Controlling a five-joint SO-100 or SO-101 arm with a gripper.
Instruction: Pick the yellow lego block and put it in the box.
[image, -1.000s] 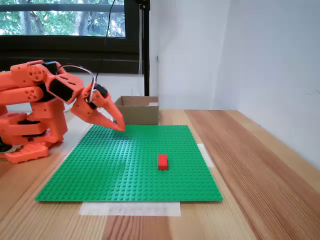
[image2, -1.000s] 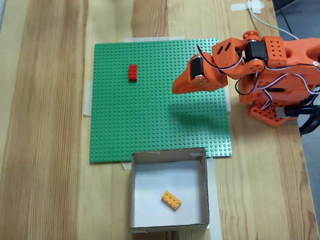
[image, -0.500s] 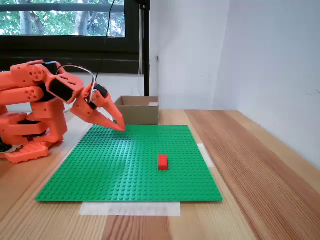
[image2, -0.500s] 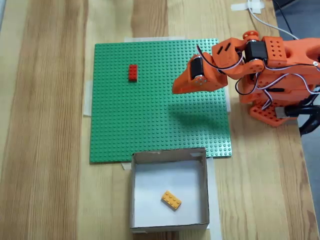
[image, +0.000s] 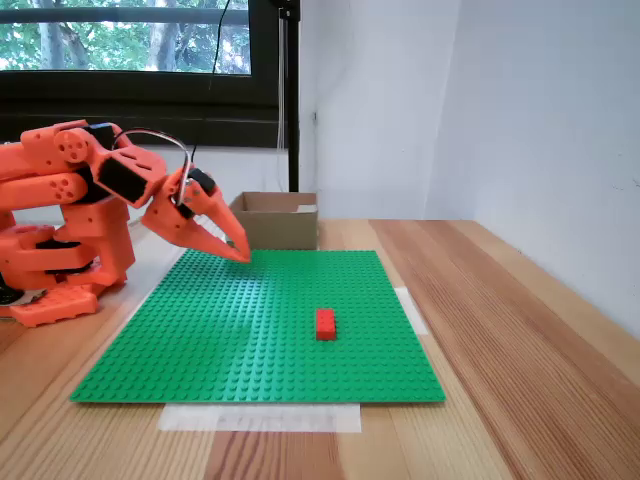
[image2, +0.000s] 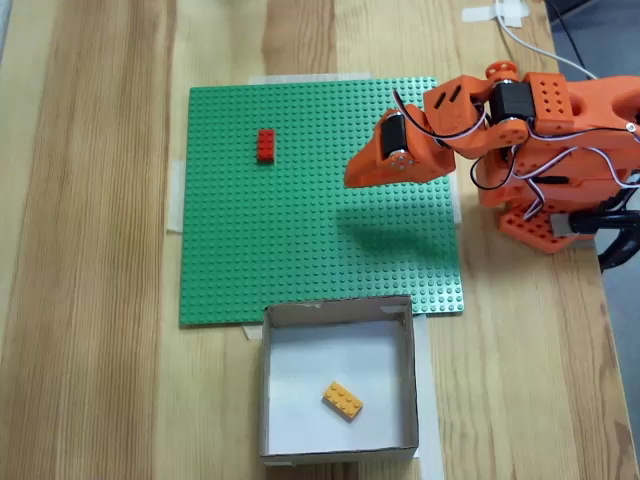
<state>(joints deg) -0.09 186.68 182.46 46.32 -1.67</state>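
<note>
in the side-on fixed view, the gripper (image: 240, 255) hung low over the green baseplate (image: 260, 340), jaws together and empty, pointing down toward the mat. the box (image: 275, 222) stood just behind it, the red brick (image: 325, 323) nearer the camera.

in the top-down fixed view, the yellow lego block (image2: 342, 400) lay inside the box (image2: 266, 380), well apart from the gripper (image2: 350, 178), its long axis slanted. the arm sat folded; the task looked finished.
</note>
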